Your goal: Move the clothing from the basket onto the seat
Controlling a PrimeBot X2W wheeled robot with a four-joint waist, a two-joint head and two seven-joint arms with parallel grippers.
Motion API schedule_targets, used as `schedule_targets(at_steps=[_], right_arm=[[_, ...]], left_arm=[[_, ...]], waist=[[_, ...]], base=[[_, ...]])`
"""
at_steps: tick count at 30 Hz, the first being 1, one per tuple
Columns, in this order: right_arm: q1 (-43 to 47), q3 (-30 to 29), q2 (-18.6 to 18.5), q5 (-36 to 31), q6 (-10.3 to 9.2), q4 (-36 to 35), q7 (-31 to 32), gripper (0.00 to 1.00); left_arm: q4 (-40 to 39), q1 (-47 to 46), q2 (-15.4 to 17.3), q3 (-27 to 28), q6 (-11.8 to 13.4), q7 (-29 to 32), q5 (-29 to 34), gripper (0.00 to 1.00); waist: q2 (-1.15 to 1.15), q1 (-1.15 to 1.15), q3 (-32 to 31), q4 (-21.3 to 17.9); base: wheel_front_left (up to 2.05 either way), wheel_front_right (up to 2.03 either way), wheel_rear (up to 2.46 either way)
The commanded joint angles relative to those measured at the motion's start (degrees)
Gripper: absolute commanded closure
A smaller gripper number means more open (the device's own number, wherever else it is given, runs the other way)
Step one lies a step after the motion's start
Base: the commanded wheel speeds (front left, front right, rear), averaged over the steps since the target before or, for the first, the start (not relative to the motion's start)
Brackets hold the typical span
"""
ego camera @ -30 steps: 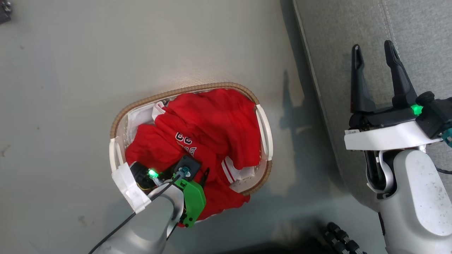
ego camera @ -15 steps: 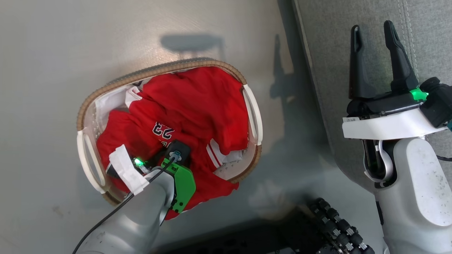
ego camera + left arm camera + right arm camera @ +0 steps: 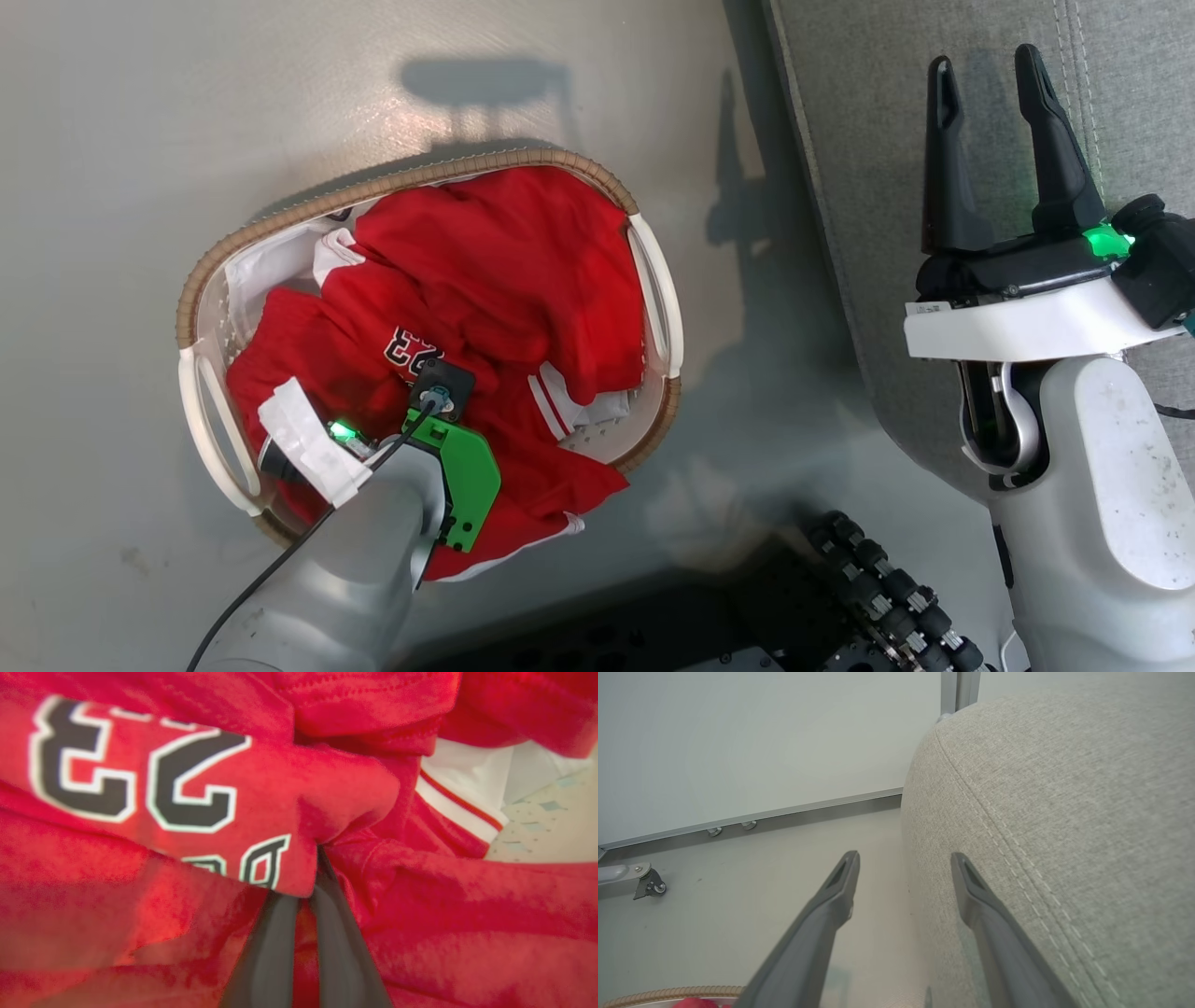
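Grey floor (image 3: 140, 140), basket (image 3: 439, 173) of clothing (image 3: 504, 243) — left fingers (image 3: 266, 952) clenched, seemingly on it; right fingers (image 3: 943, 168) spread.

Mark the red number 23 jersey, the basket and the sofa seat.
Red fabric jersey numbered 23 (image 3: 196, 812): left wrist view, printed number.
White oval basket, brown woven rim (image 3: 467, 166): head view, far rim.
Light grey fabric sofa seat (image 3: 1064, 788): right wrist view, cushion top.

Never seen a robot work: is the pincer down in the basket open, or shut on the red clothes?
Shut on the clothing: the left pincer's dark fingers lie nearly together, red fabric pinched between them.
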Motion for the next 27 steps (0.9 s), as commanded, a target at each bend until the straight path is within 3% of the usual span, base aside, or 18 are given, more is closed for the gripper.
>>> schedule_targets(at_steps=[1, 10, 19, 27], right_arm=[[-0.1, -0.2, -0.2, 0.5, -0.02, 0.4, -0.1, 0.00], [1.3, 0.0, -0.2, -0.4, -0.02, 1.8, -0.1, 0.00], [4.9, -0.1, -0.2, -2.1, -0.02, 3.2, -0.1, 0.00], [10.4, -0.5, -0.2, -4.1, -0.03, 5.0, -0.1, 0.00]], left_arm=[[0.1, -0.8, 0.4, -0.1, -0.2, -0.5, -0.5, 1.00], [-0.6, 1.4, 0.4, -2.1, -1.5, -4.8, -1.2, 1.00], [-1.6, 5.5, 0.4, -3.3, -2.5, -9.0, -2.2, 1.00], [-6.5, 8.6, 1.0, -1.0, -1.1, -10.0, -3.1, 1.00]], waist=[[0.00, 0.00, -0.5, 0.3], [0.00, 0.00, -5.6, 2.4], [0.00, 0.00, -15.6, 5.8], [0.00, 0.00, -26.6, 9.3]], base=[[0.00, 0.00, 0.00], [0.00, 0.00, 0.00], [0.00, 0.00, 0.00], [0.00, 0.00, 0.00]])
